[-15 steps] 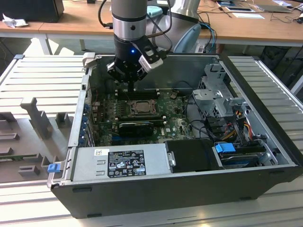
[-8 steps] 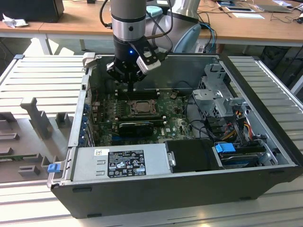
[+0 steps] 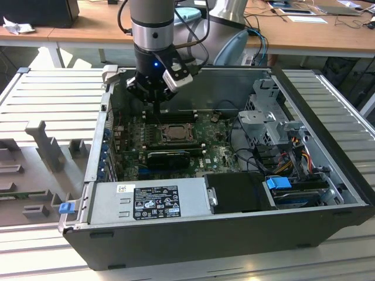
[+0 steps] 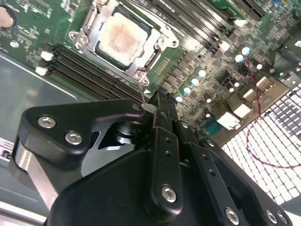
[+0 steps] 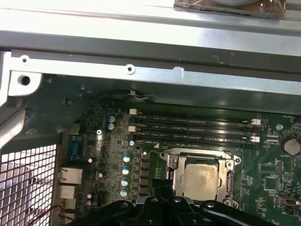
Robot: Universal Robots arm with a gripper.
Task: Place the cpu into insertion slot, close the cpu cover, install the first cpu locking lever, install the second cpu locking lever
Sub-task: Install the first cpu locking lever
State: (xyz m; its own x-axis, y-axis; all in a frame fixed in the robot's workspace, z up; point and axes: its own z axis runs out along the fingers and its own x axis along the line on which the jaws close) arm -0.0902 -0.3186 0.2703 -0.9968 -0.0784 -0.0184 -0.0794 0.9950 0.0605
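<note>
Found gripper [image 4: 153,105] closed, tips at locking lever [image 4: 141,92] free end, just off corner of lowered cpu cover [image 4: 111,60].

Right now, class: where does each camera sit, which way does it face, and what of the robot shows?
Exterior view: off the arm, high, looking down into the open computer case; the arm and gripper show.
First wrist view: on the arm, facing the motherboard; the gripper's dark body shows.
Second wrist view: on the arm, looking past the gripper at the cpu.
Shared: both wrist views show the cpu and gripper.
</note>
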